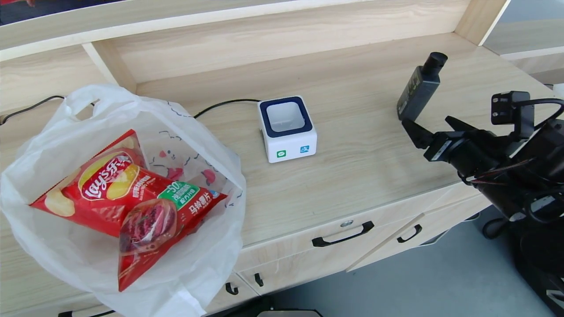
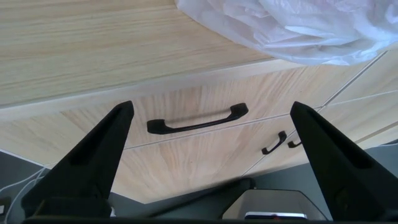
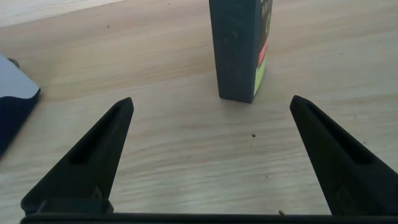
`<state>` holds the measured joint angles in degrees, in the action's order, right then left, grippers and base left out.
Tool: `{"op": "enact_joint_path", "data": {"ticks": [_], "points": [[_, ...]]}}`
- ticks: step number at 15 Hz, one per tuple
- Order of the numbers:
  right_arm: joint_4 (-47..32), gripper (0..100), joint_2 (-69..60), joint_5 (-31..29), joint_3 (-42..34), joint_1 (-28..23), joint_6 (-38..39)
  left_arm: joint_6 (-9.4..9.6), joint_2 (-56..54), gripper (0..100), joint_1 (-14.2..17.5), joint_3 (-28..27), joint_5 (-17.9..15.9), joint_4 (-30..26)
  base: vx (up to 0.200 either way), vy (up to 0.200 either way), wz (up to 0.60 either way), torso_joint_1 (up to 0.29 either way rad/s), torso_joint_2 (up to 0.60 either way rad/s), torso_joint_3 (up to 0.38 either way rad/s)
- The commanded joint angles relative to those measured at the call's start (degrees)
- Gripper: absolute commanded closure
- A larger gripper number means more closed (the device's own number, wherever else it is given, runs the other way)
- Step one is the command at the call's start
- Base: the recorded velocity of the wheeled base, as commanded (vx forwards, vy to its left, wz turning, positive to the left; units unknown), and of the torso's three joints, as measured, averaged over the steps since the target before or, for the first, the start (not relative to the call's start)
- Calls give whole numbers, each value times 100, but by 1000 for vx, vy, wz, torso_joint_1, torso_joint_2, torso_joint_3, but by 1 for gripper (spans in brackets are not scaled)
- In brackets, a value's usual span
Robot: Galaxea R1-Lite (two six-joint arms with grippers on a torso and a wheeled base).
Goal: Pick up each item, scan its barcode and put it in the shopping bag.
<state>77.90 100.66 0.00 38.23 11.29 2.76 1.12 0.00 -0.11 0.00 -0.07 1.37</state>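
Note:
A dark grey bottle (image 1: 419,90) with a black cap stands upright on the wooden counter at the right. Just in front of it my right gripper (image 1: 429,125) is open and holds nothing. In the right wrist view the bottle (image 3: 239,56) stands a short way beyond the open right gripper (image 3: 211,102). The white scanner (image 1: 287,128) with a blue-rimmed window sits mid-counter. At the left lies a white shopping bag (image 1: 57,246) holding a red chips bag (image 1: 101,185) and another red packet (image 1: 150,229). My left gripper (image 2: 211,109) is open, below the counter's front edge, facing a drawer.
A black cable (image 1: 220,105) runs from the scanner toward the back left. Drawers with black handles (image 1: 343,234) line the counter front, one handle (image 2: 198,119) facing my left gripper. A wooden back wall (image 1: 282,39) borders the counter. The scanner is well to the left of my right gripper.

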Motion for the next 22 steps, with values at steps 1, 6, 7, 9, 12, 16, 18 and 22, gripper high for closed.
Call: {"op": "enact_joint_path", "data": {"ticks": [1,6,7,9,12,16,18,22], "points": [[6,0,349,9,422,-83,15,2,9,0,2,0,-1,4,0,0,0,0,0,0],[-91,0,991,79,1450,-285,155,2,9,0,2,0,-1,4,0,0,0,0,0,0],[-117,0,1079,79,1688,-294,182,2,9,0,2,0,-1,13,0,0,0,0,0,0],[-310,0,1193,70,2083,-373,182,20,9,0,2,0,-1,13,0,0,0,0,0,0],[-838,0,1360,88,2813,-382,278,20,9,0,2,0,-1,13,0,0,0,0,0,0],[-1409,0,1870,220,4034,-654,305,20,9,0,2,0,-1,22,0,0,0,0,0,0],[-1655,0,1879,281,4105,-733,313,20,9,0,2,0,-1,22,0,0,0,0,0,0],[-1655,0,1905,290,4105,-742,313,20,9,0,2,0,-1,22,0,0,0,0,0,0]]}}
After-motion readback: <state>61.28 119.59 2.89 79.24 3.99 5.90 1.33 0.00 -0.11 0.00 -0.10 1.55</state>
